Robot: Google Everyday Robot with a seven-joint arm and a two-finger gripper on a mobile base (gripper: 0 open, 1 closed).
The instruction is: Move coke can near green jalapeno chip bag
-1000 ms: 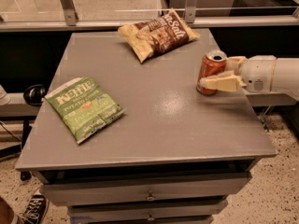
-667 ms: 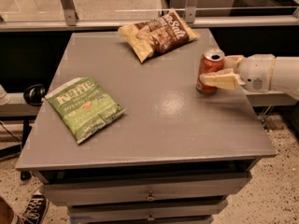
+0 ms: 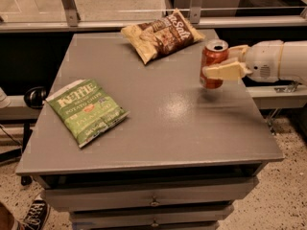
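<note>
Green bag (image 3: 86,110) lies flat, left of centre. Tan bag (image 3: 160,35) upper middle. Can (image 3: 211,56) upright at right, well apart from green bag, clamped in gripper (image 3: 217,62). Carry level leftward; set down just beside green bag, not on it.

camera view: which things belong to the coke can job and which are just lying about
Job: coke can, right side of table; end effector, shut on it from the right; green jalapeno chip bag, front left.
Lying about: tan and brown chip bag, back of table; shoe on the floor.
</note>
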